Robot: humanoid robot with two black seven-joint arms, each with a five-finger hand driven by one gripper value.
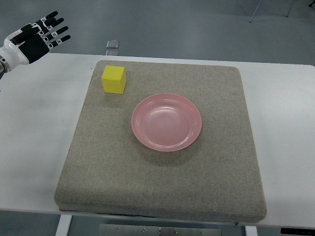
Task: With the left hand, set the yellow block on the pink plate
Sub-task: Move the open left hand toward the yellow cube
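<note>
Yellow block (113, 79) sits on the grey mat (162, 196), in the mat's far-left corner, to the right of the left hand (34, 40) and a bit nearer to me than its fingers (55, 29). Block is upright, flat on one face, nothing touching it. From my seat I see the fingers spread wide and holding nothing; palm side is dark, backs white w/ black segments. Hand hovers past the far-left corner of the desk (34, 123), over the edge or just off it, I think, though the steep angle makes height hard to judge. Fingers point toward the upper right, well apart from the block.

Pink plate (166, 122) lies approx. mid-mat, further right of the fingers than the block is, and nearer to me. Block and plate are near each other but not touching; a strip of mat shows between them. Plate is bare inside.

A small metal bit (113, 44) shows at the desk's far edge, right of the fingers, beyond the block; too small for me to tell what it is. Grey floor (197, 24) beyond the desk.
</note>
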